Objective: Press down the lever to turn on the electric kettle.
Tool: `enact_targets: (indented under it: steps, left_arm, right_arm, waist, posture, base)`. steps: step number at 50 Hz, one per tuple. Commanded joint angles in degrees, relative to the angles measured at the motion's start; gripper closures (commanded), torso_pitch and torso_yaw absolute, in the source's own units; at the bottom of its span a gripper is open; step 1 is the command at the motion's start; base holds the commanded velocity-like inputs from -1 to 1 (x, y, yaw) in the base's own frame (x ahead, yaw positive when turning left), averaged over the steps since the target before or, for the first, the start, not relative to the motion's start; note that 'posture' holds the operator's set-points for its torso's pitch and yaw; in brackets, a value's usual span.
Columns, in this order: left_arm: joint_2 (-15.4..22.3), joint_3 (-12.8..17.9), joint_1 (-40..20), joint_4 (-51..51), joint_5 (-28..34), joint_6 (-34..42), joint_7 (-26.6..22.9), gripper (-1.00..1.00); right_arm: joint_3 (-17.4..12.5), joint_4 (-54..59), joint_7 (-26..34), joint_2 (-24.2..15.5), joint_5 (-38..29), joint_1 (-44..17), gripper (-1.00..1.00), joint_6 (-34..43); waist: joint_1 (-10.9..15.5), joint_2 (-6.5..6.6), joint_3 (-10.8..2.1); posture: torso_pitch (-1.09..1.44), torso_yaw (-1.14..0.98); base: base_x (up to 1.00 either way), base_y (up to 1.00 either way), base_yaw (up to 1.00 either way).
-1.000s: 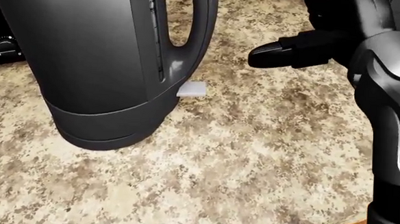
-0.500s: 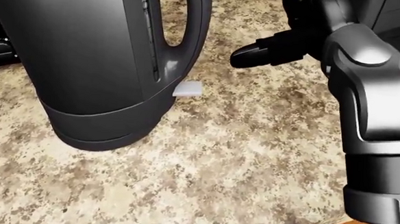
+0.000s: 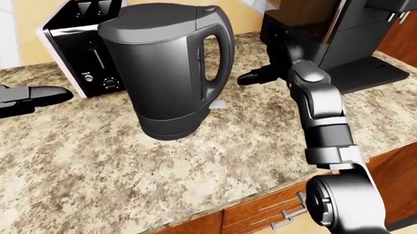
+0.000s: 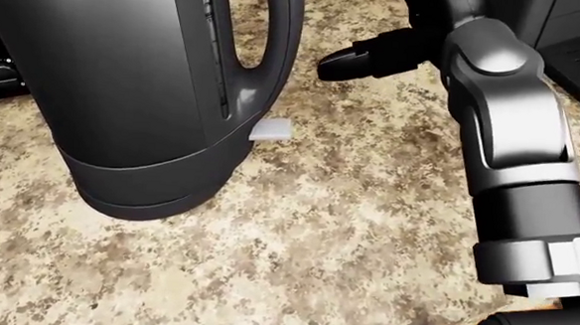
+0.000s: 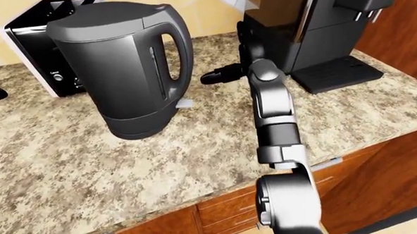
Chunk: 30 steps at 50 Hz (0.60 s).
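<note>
Speckled tan granite covers the desk (image 3: 192,164) you are working over, and the dark grey electric kettle (image 3: 165,67) stands upright on it, left of centre in the left-eye view. Its looped handle (image 3: 216,56) faces your right arm, and the small pale grey lever (image 4: 271,130) juts out at the foot of that handle, just above the kettle's base, with nothing touching it.

Your right robot hand (image 4: 350,61) hangs above the desk to the right of the handle, higher than the lever and apart from the kettle. One dark finger (image 4: 337,64) points toward the handle; you cannot tell from these views whether the other fingers are spread or drawn in. The grey forearm (image 4: 515,137) runs down the right side of the head view.

Your left robot hand (image 3: 26,96) sits at the left edge of the left-eye view, low over the desk, fingers stretched out straight and gripping nothing, well apart from the kettle.

A black and white toaster (image 3: 81,42) stands just beside the kettle, toward the upper left. A black coffee machine (image 5: 311,31) stands at upper right, close behind your right robot hand. Brown wooden drawers (image 3: 260,214) sit below the desk edge.
</note>
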Motion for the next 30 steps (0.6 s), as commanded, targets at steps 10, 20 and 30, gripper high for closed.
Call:
enact_targets:
  steps: [10, 20, 30]
  left_arm:
    - [1.2, 0.9, -1.0, -1.1, 0.0, -1.5, 0.2, -1.0]
    - [1.1, 1.0, -0.9, -1.0, 0.0, -1.6, 0.1, -1.0]
    - [1.0, 0.9, -0.8, -0.9, 0.2, -1.8, 0.0, -1.0]
  right_arm:
    - [0.3, 0.1, -2.4, -0.1, -0.6, -3.9, -1.0, -3.2]
    - [0.9, -0.5, -1.6, 0.9, -1.9, -3.4, -1.0, -3.1]
    - [1.1, 0.2, -1.6, 1.8, -2.4, -3.9, -1.0, -3.3]
  waist:
    - [0.0, 0.22, -1.47]
    - [0.0, 0.26, -1.46]
    - [0.0, 0.35, -1.47]
  posture:
    - [0.0, 0.0]
    - [0.0, 0.0]
    - [0.0, 0.0]
  base:
    - [0.0, 0.0, 0.0]
    - [0.0, 0.0, 0.0]
    - [0.0, 0.0, 0.0]
